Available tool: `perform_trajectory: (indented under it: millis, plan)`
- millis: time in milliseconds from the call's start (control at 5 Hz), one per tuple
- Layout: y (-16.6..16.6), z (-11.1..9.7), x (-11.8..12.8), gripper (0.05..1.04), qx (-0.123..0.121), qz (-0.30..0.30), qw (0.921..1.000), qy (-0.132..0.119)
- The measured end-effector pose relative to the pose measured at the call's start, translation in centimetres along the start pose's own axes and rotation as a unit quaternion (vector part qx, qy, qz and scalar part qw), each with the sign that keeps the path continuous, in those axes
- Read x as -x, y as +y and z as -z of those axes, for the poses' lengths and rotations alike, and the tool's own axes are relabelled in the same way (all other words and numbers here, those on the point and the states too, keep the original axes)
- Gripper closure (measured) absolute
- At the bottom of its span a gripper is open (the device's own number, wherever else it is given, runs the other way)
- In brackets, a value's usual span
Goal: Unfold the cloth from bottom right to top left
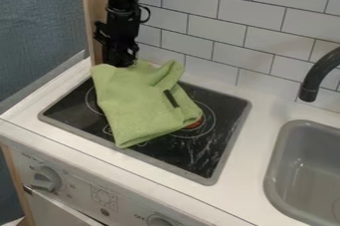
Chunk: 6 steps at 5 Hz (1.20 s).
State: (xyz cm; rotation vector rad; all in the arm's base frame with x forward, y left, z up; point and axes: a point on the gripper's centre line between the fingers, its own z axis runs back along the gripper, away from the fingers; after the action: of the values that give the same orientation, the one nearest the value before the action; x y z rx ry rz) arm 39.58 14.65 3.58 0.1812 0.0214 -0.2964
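Green cloth [136, 103] lies lengthwise, back to front

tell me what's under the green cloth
The green cloth lies on the black stovetop. Parts of burner rings and a small red patch show past its edges. The area beneath its middle is covered, so anything there can't be seen.

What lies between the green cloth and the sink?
In the camera view: a bit of red, black stovetop, its grey rim, then white counter.
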Motion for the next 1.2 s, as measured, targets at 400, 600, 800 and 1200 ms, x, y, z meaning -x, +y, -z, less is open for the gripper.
perform_trajectory:
  millis: [400,600,800,1200]
  plan:
    - [0.5,0.7,-0.4,0.87,-0.013,-0.01,0.9998,-0.01]
    - [1.3,0.6,1.2,0.618,0.014,-0.048,0.9987,0.01]
    - [1.8,0.7,2.1,0.315,0.031,-0.068,0.9971,0.016]
    - [2.1,-1.9,2.2,0.073,0.02,-0.076,0.9969,-0.006]
